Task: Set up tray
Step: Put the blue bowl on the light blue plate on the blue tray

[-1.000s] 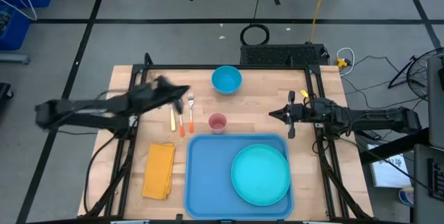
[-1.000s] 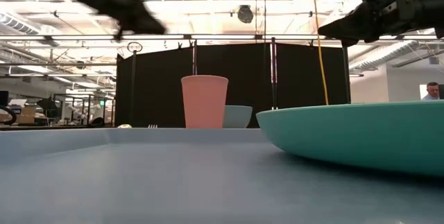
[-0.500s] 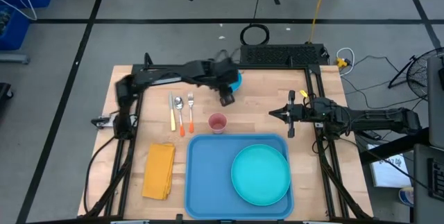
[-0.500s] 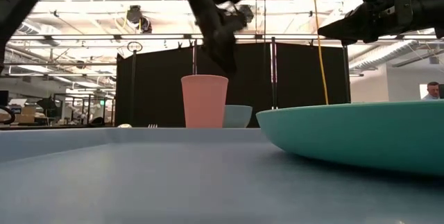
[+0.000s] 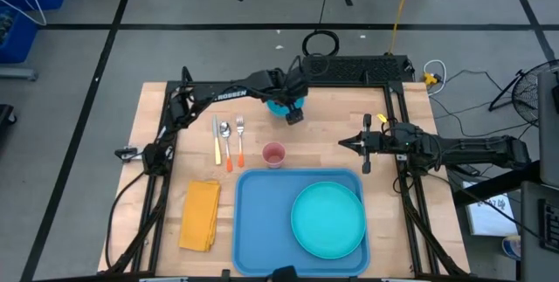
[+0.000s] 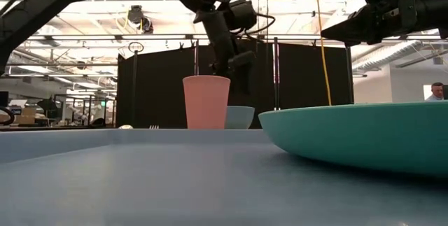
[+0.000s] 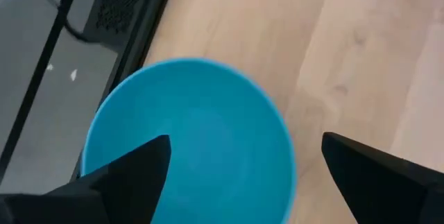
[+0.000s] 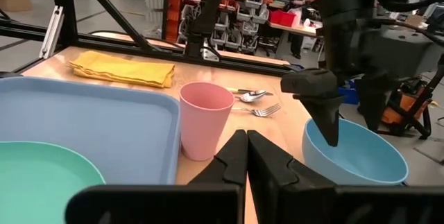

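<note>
Left gripper (image 5: pixel 293 107) moved since half-second back: was beside blue bowl (image 5: pixel 281 100) on cup side, now directly over it, fingers spread wide, straddling rim. In left wrist view, fingers (image 7: pixel 132 172) flank bowl's right rim. Right gripper (image 5: pixel 356 144) unchanged, hanging above table's right side, fingers pressed together.

Tray (image 5: pixel 262 221): large flat blue rectangle, rounded corners, low rim, at table's near edge. Teal plate (image 5: pixel 327 219) sits on its right half. Pink cup (image 5: pixel 274 154) just beyond far rim. Yellow napkin (image 5: pixel 201 215) left of tray; cutlery (image 5: pixel 228 142) beyond napkin.
</note>
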Tool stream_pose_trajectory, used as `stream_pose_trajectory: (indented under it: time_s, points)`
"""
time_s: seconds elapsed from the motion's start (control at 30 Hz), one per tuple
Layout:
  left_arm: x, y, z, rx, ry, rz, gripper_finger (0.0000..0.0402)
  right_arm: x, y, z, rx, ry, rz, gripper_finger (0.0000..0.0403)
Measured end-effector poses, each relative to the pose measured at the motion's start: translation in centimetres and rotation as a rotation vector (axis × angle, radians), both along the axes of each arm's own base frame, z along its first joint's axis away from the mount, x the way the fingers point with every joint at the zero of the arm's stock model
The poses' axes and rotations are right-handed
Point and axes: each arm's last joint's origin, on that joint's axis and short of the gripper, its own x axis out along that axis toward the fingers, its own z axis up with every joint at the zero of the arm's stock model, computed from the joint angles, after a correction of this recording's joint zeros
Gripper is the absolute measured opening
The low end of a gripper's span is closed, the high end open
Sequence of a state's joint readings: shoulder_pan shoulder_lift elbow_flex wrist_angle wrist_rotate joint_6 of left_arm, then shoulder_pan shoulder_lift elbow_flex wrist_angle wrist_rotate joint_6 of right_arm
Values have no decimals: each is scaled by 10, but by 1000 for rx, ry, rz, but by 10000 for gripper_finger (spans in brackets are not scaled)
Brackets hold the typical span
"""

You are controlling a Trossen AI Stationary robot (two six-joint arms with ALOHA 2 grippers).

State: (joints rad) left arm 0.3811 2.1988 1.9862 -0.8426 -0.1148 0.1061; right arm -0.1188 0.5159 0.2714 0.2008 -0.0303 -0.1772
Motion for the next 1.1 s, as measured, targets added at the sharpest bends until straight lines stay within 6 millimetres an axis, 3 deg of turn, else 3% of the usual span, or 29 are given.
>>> stream_pose_trajectory:
  time_s: [0.3, 0.5, 0.67, 0.77, 0.87, 1.1]
  points:
    - [9, 10, -24, -25, -7, -34, 381, 1, 0, -2, 2, 20, -1, 0]
    - [11, 18, -53, -27, 61, 22, 381, 2, 0, -3, -1, 24, -1, 0]
    - [13, 20, -61, -27, 72, 42, 364, 3, 0, -4, 0, 31, -2, 0]
    - [13, 19, -61, -31, 67, 42, 321, 3, 0, -4, -7, 31, 0, 0]
    - [13, 18, -60, -34, 63, 57, 252, 3, 0, -4, -15, 31, 0, 0]
    - [14, 18, -58, -41, 40, 65, 33, 3, 0, -3, -16, 24, 1, 0]
